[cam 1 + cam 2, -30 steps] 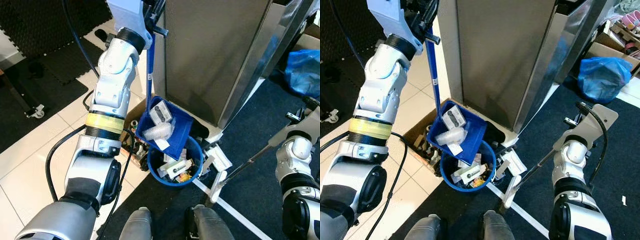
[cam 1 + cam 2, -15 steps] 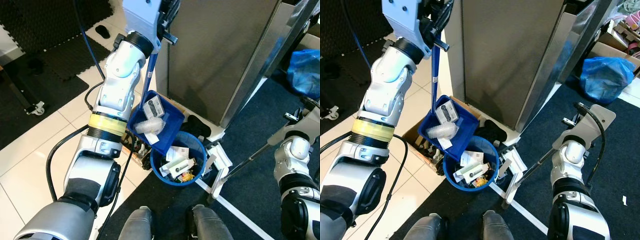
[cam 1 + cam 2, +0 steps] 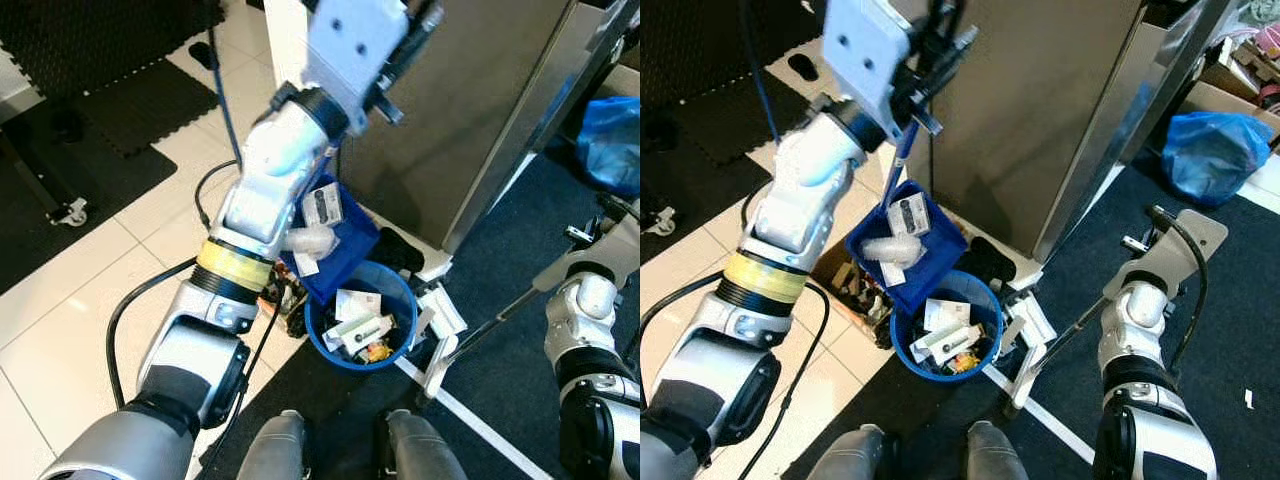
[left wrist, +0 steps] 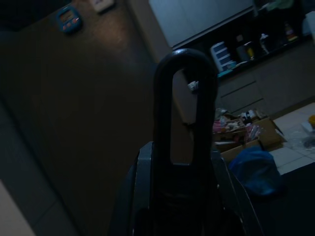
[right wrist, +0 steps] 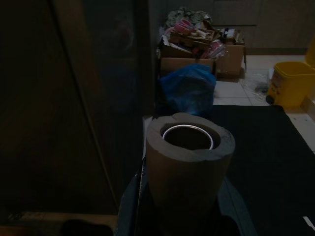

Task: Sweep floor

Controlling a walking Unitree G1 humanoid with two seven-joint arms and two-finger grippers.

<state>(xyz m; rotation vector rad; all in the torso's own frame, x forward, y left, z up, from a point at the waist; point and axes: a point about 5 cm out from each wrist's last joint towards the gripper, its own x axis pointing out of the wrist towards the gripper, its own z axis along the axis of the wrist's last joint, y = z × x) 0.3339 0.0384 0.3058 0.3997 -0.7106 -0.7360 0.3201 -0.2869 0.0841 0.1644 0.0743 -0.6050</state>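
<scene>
**Dustpan tipping over the bin**

Two grippers work: the left gripper (image 3: 930, 45) is clamped on the handle of the blue dustpan (image 3: 908, 245), tilted at the blue bin's (image 3: 902, 338) rim; the right grips the broom handle (image 5: 189, 162). Next, likely a steeper tilt.

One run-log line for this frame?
left gripper: holds dustpan tilted over bin | right gripper: holds broom | litter in dustpan

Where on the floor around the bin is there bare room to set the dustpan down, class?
Bare white tiles lie to the robot's left, bordered by the black mat. The dark carpet beyond the right arm is open. Around the blue bin it is crowded: clutter, broom, cabinet.
</scene>
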